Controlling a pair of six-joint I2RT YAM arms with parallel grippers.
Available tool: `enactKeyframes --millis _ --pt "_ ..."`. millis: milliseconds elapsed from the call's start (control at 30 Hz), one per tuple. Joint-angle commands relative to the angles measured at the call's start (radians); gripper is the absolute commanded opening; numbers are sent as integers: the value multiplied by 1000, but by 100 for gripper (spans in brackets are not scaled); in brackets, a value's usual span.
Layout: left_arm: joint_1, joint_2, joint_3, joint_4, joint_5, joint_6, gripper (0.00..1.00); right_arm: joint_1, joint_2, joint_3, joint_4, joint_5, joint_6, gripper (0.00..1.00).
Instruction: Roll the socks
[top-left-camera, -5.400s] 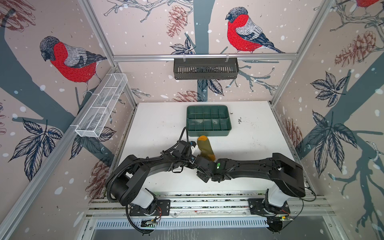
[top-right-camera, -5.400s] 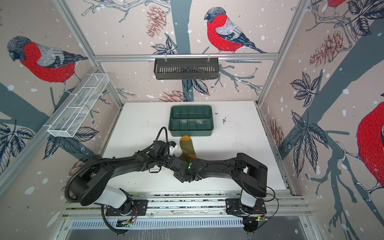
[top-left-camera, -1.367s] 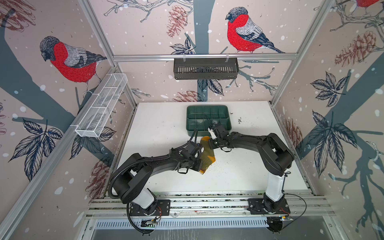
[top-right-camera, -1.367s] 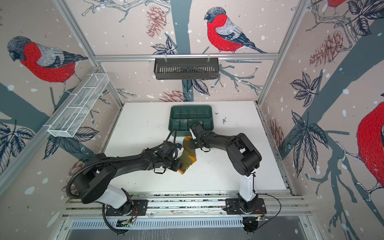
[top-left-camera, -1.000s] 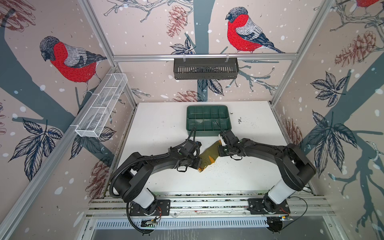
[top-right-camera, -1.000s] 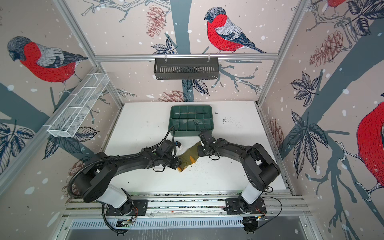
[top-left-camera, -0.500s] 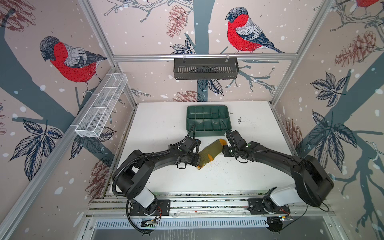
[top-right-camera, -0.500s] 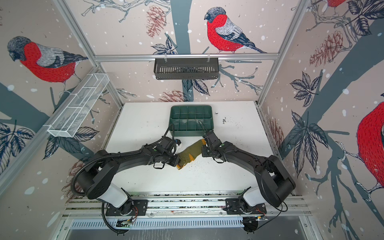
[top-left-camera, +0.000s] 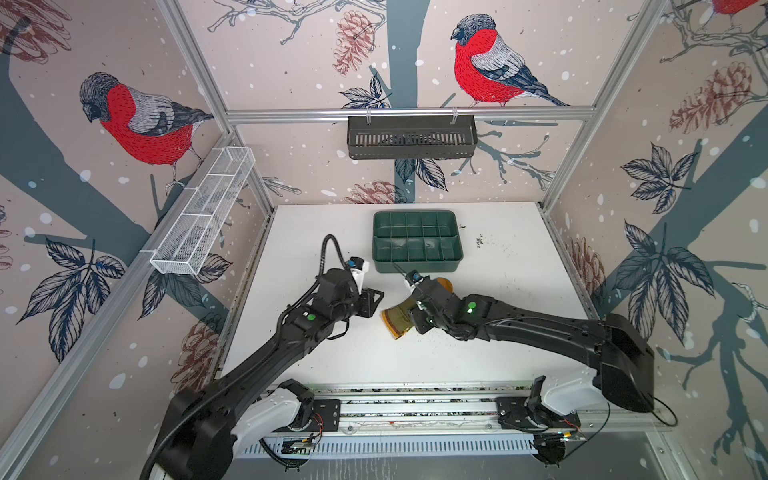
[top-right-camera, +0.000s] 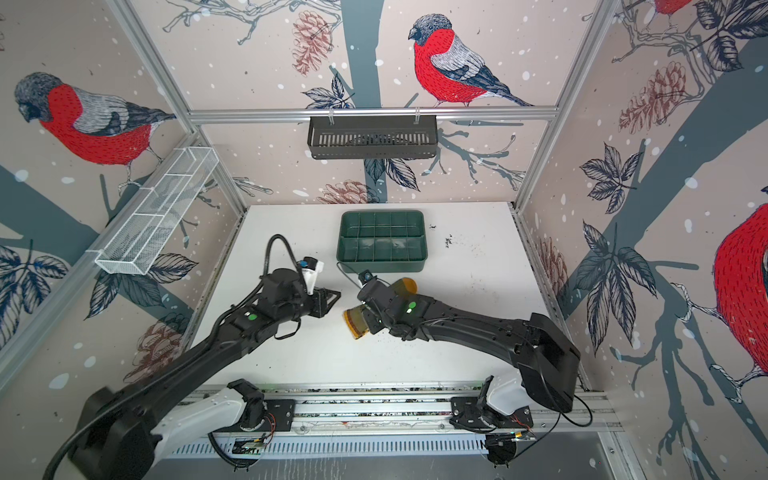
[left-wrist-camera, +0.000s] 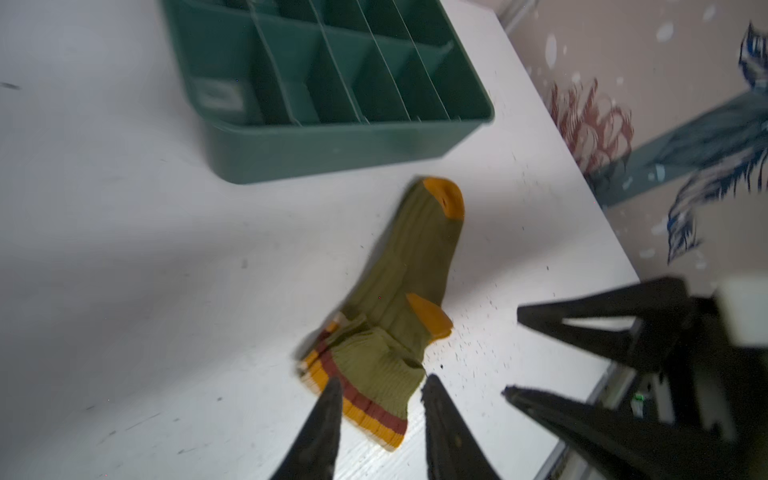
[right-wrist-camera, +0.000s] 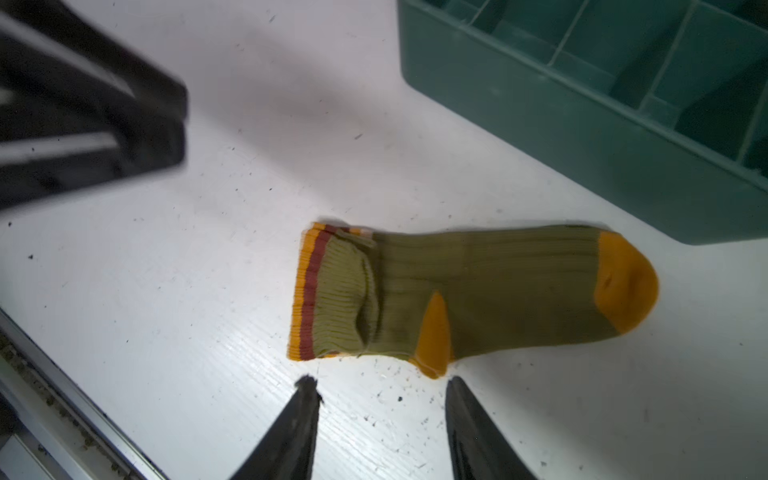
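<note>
The socks (right-wrist-camera: 478, 291) lie flat mid-table (right-wrist-camera: 208, 270), toe just beside the tray (right-wrist-camera: 582, 137). My left claw (left-wrist-camera: 382, 380) and right claw (right-wrist-camera: 380, 380) both gape empty. Rolling looks barely begun; next I must pinch the folded cuff and roll.

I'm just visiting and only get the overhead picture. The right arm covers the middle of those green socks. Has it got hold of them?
Observer: No. In the right wrist view the right gripper is open with nothing between its jaws, and the socks lie flat on the table.
Operator: And the left one?
Observer: The left gripper is open too, and empty, as its own wrist view shows.
Operator: What is hidden under the arm, then?
Observer: An orange heel patch, between the striped cuff and the orange toe.
</note>
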Motion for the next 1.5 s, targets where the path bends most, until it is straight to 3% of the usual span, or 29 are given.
enactKeyframes --millis 0,67,167,567,833,1467 --pt "45 -195 -41 29 -216 -90 41 55 100 66 -57 80 -6 51" --pt "100 -277 -21 -29 -224 -92 45 88 183 126 -85 91 -10 52" --pt "153 -285 31 -114 -195 -65 45 124 291 216 -142 87 -14 54" --pt "185 -231 49 -64 -134 -37 45 169 517 398 -303 112 6 55" --pt "192 -225 46 -58 -119 -21 45 160 578 459 -344 198 -8 55" --pt "203 -232 28 -53 -107 -3 45 136 580 514 -367 187 -43 56"
